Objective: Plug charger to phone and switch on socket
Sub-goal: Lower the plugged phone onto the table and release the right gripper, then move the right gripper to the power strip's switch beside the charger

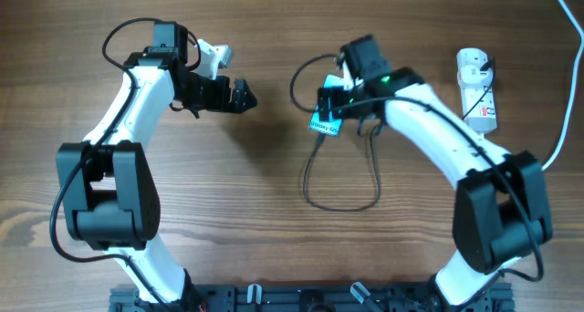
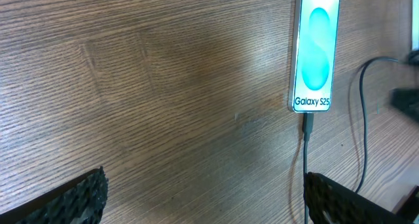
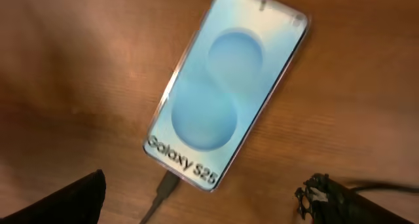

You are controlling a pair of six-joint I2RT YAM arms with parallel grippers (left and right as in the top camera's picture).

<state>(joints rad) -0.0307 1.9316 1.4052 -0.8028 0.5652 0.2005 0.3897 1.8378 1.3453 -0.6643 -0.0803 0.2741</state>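
Two empty grippers, both spread wide: left gripper (image 2: 203,198) near phone (image 1: 326,114), right gripper (image 3: 200,201) over it. Charger (image 2: 306,145) tip meets phone's text end. Socket (image 1: 476,90) well apart, rightward.

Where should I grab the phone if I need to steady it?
Pinch the phone across its two long edges near mid-length, coming straight down from above: it lies flat, screen up, and the charger connector sits at the labelled short end, so keep clear of that end.
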